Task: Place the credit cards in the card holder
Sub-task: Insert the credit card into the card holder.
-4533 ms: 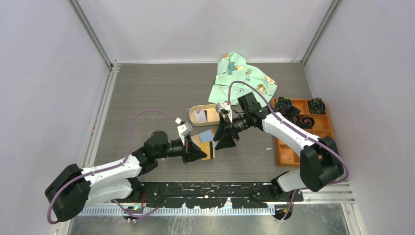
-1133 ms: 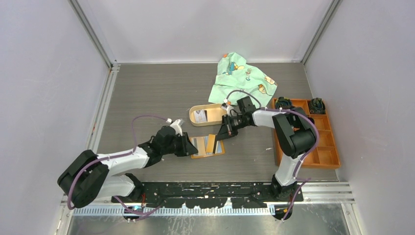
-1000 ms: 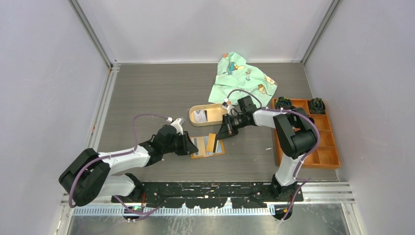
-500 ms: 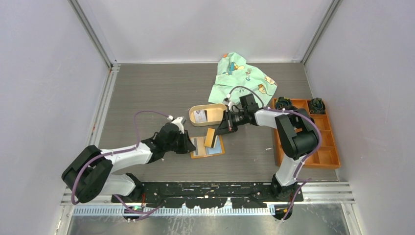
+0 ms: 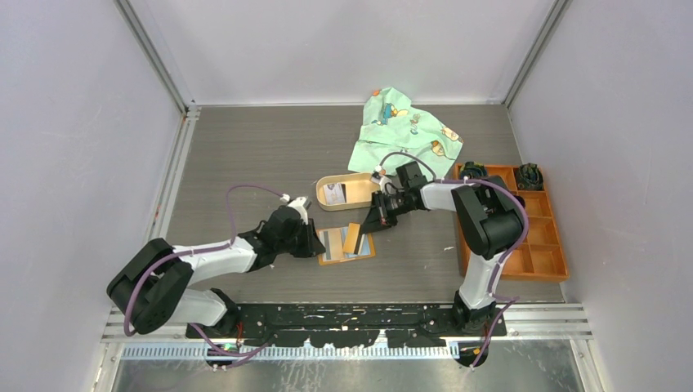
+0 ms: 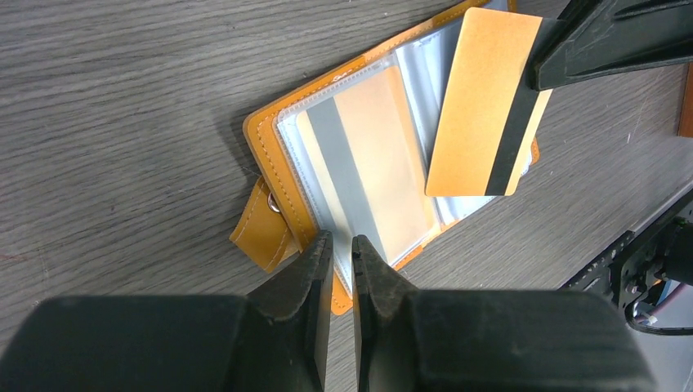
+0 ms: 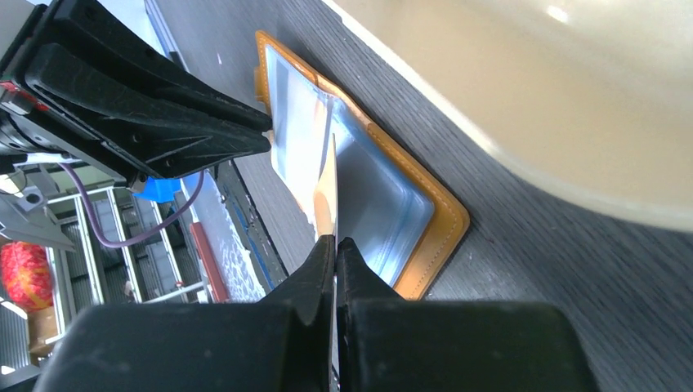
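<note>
Left gripper [image 6: 337, 243]: lowest on the table [image 5: 245, 155], tilted down at the holder. Its fingers are drawn close, with only a thin slit between them. The tips are closed over the near edge of the card holder [image 6: 413, 82], just beside its snap strap.

Card holder: lies open and flat on the table between the two grippers, with the orange cover underneath and the clear sleeves facing up. One sleeved card [image 6: 368, 171] with a grey stripe already sits in the left sleeve.

Credit card [image 6: 482, 102]: tan-looking with a dark stripe. It is tilted on edge over the right half of the holder, lower end down among the sleeves. From the right wrist it shows edge-on.

Right gripper [image 7: 335, 243]: fingers pressed together on the upper end of that credit card, reaching in from the far right.

Oval tray [image 5: 323, 186]: just beyond the holder, with a whitish tray card [image 5: 333, 193] inside.

Compartment box [image 5: 467, 253]: at the right edge, orange, with dark items in its far cells.

Green printed cloth [image 5: 403, 131]: farthest back, crumpled.
</note>
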Tool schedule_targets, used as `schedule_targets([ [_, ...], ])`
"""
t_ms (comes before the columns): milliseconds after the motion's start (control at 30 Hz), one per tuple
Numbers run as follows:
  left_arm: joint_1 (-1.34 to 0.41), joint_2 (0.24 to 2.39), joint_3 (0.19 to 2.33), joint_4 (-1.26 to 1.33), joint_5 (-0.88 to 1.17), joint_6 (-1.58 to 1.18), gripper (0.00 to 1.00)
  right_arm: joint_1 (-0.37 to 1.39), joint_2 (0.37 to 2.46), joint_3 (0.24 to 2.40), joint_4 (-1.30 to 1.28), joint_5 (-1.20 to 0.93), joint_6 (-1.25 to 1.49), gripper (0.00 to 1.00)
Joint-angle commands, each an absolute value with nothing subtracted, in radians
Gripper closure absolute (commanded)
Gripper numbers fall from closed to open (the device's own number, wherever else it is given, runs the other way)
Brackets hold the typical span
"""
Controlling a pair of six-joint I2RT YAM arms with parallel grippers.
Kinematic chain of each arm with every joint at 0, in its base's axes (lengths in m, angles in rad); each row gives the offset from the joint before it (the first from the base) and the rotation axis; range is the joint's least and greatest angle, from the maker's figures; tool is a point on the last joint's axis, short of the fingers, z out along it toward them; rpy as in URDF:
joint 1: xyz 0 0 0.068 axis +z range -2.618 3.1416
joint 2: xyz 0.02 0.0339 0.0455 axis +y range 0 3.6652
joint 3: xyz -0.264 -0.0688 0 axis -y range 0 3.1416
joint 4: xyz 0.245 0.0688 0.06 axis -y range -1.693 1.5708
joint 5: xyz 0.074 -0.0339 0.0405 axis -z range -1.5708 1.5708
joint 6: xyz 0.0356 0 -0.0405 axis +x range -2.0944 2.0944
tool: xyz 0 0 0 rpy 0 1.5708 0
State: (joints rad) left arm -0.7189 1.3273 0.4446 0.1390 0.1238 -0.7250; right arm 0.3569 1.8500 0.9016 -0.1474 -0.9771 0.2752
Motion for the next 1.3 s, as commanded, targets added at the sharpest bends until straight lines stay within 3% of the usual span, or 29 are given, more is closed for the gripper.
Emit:
schedule_targets([
  [0,-0.720,1.338,0.470,0.152,0.107,-0.704,0.84,0.377,1.860,0.944,-0.170,-0.959,0.237,0.99],
  [1267,-0.719,1.410,0.515,0.137,0.113,-0.672,0.84,0.459,1.892,1.010,-0.267,-0.833,0.226,0.99],
])
